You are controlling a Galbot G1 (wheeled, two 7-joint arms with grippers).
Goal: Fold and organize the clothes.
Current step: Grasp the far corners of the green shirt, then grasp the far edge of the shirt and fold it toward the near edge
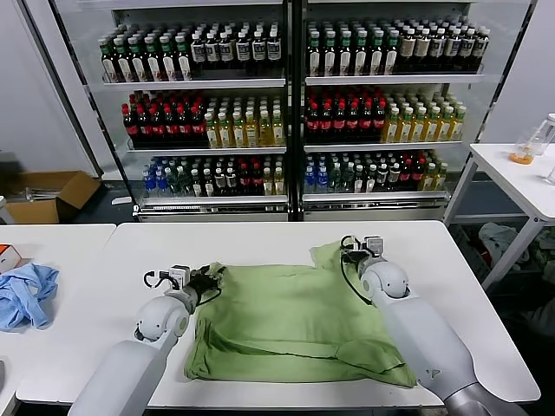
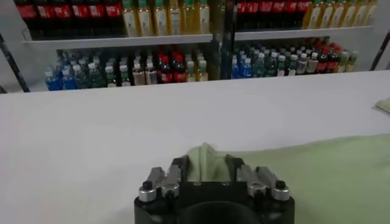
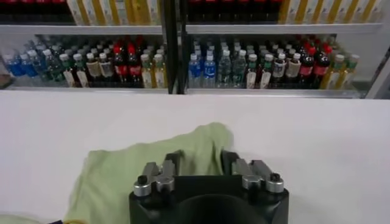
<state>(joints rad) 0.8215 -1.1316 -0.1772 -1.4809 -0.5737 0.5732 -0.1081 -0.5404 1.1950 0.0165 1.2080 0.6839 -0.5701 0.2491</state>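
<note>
The light green shirt [image 1: 290, 321] lies partly folded on the white table [image 1: 260, 238], its graphic and buttons hidden. My left gripper [image 1: 208, 279] is closing on the shirt's far left corner; in the left wrist view the gripper [image 2: 205, 165] has a peak of green cloth [image 2: 204, 159] between its fingers. My right gripper [image 1: 351, 256] is closing on the far right corner; in the right wrist view the gripper [image 3: 198, 161] has a fold of the shirt [image 3: 195, 143] between its fingers. Both grippers are just above the table.
A blue cloth [image 1: 24, 293] lies on the adjoining table at left. Drink coolers [image 1: 290, 104] full of bottles stand behind the table. Another white table [image 1: 520, 178] stands at far right. A cardboard box [image 1: 48, 195] sits on the floor at left.
</note>
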